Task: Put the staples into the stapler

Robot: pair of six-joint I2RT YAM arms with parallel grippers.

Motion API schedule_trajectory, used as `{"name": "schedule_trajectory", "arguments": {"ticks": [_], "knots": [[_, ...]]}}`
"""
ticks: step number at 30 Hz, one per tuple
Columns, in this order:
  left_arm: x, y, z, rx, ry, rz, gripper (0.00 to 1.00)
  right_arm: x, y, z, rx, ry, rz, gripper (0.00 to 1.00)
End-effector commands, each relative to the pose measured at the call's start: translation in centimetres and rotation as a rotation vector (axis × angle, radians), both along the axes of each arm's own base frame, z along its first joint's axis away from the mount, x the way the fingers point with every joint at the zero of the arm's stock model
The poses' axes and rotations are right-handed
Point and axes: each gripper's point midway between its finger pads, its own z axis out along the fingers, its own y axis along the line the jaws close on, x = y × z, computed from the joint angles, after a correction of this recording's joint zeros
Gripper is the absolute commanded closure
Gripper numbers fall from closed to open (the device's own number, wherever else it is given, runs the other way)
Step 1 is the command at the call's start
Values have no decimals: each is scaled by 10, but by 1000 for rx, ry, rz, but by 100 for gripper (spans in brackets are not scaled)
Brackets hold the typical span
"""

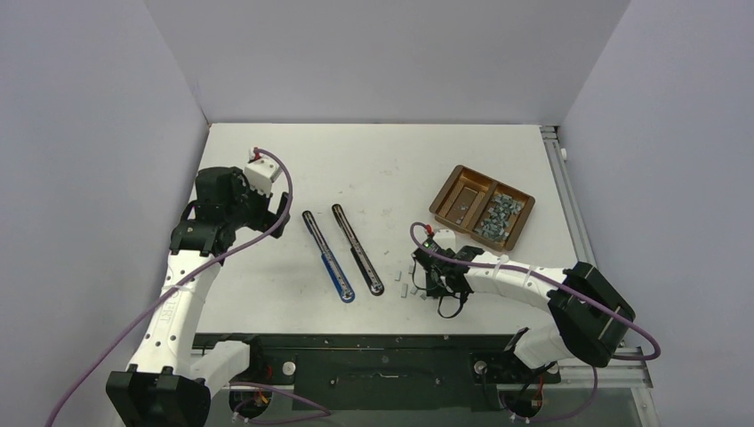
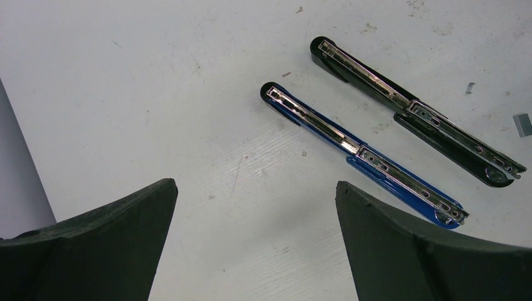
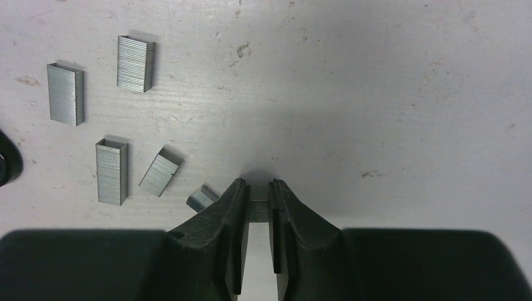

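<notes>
Two staplers lie opened flat side by side mid-table, a blue stapler [image 1: 329,258] [image 2: 364,157] and a black stapler [image 1: 357,249] [image 2: 414,113], both with their metal channels facing up. My left gripper [image 1: 271,213] [image 2: 257,194] hovers left of them, open wide and holding nothing. My right gripper [image 1: 433,283] [image 3: 258,188] is down at the table, right of the staplers. Its fingers are shut on a small grey block of staples [image 3: 258,210]. Several loose staple blocks [image 3: 111,170] [image 1: 405,286] lie on the table just left of it.
A brown two-compartment tray [image 1: 442,200] stands at the back right with a heap of staples [image 1: 498,216] in its right compartment. One stray staple block [image 2: 522,123] shows at the right edge of the left wrist view. Grey walls enclose the table.
</notes>
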Motion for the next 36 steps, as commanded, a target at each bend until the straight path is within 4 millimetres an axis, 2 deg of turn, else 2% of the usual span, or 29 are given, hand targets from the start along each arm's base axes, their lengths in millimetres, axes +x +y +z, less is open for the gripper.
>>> {"name": "schedule_trajectory", "arguments": {"ticks": [1,9,16,22,26,30,33,36], "knots": [[3,0,20,-4,-47,-3,4,-3,-5,-6,-24,22,2,84],[2,2,19,6,-50,-4,4,-1,-5,1,-32,17,9,89],[3,2,20,-1,-42,7,4,15,6,30,-7,-51,34,91],[7,5,12,-4,18,44,4,26,13,51,-7,-96,56,91],[8,6,12,-4,8,46,4,25,12,51,-20,-89,60,90],[7,6,12,4,2,36,4,13,6,39,-22,-43,40,74],[6,7,11,10,1,32,4,0,7,31,19,-23,30,70],[5,6,11,6,0,27,4,-1,9,28,40,-22,24,68]]}}
